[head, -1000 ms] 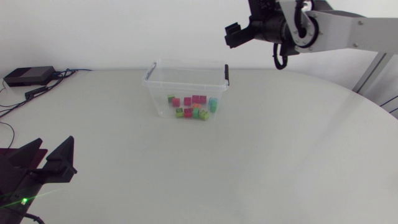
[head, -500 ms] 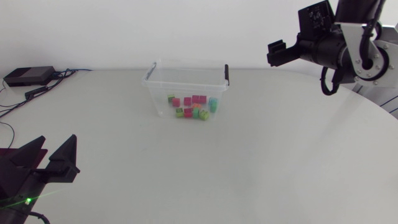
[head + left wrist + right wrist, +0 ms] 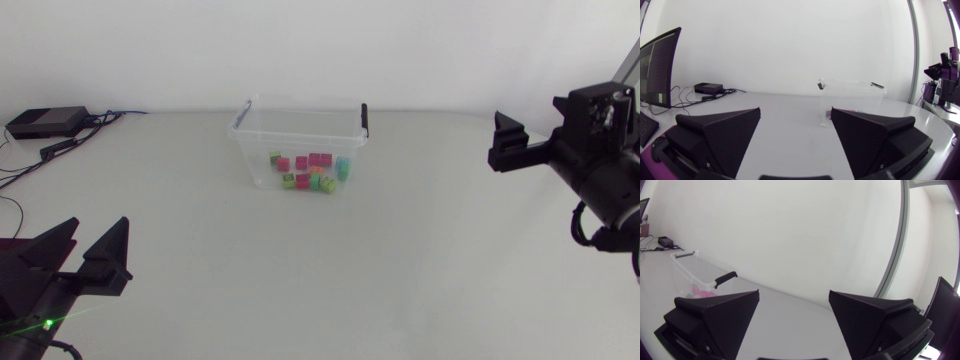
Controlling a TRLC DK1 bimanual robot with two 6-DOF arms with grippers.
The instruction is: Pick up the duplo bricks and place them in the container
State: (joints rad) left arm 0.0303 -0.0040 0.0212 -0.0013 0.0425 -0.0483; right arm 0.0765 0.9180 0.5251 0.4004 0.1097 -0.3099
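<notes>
**Both grippers empty and well away from the box; every brick in view lies inside it**

The clear plastic container with black handle clips stands toward the far side of the white table. Its long axis runs across the table between the two arms. The small pink, green, orange and teal duplo bricks lie in a loose heap on its floor. I see no brick on the table outside it.

The left gripper has its two wedge fingers spread wide with nothing between them. The container sits ahead of it and to the right, mostly behind the right finger rather than in the gap, but well apart from the tips.

The right gripper is likewise spread and empty. From it the container lies ahead and off to one side, past the outer edge of a finger rather than in the gap.

Neither arm is clearly nearer. The left is the better aligned, since the box is less far off to its side. With no loose brick showing, I judge the task done or nearly so, and no pick target lies ahead of either gripper.
</notes>
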